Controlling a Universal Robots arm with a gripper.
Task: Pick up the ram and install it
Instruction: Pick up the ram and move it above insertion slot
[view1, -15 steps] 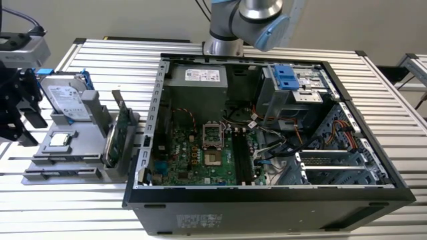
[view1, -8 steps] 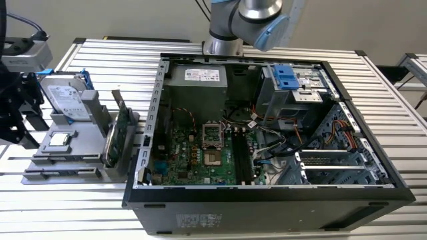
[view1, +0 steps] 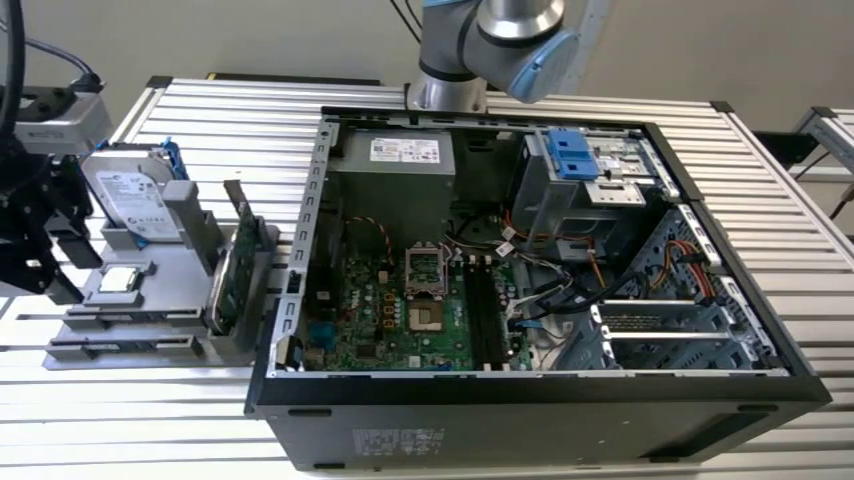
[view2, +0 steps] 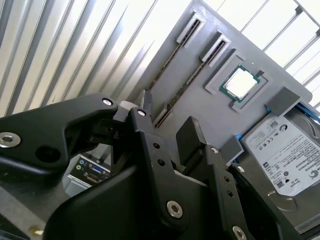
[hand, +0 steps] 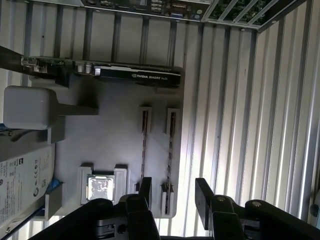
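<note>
My black gripper (hand: 173, 192) hangs open over the grey parts holder (hand: 115, 135), nothing between its fingers. Two narrow slots run side by side in the holder, each with a thin dark strip that may be the ram (hand: 170, 150) seen edge-on; I cannot tell for certain. In the first wrist view the fingers stand either side of one slot's line, above it and not touching. In the second wrist view the gripper (view2: 167, 130) sits near the slots' (view2: 172, 60) end. In the exterior view the gripper (view1: 60, 285) is at the far left, beside the holder (view1: 127, 340).
On the holder stand a silver hard drive (view1: 131, 195), a processor chip (hand: 101, 187) and an upright green expansion card (hand: 135, 75). The open computer case (view1: 534, 385) lies to the exterior view's right, its motherboard (view1: 400, 310) exposed. Everything rests on a ribbed metal table (hand: 250, 125).
</note>
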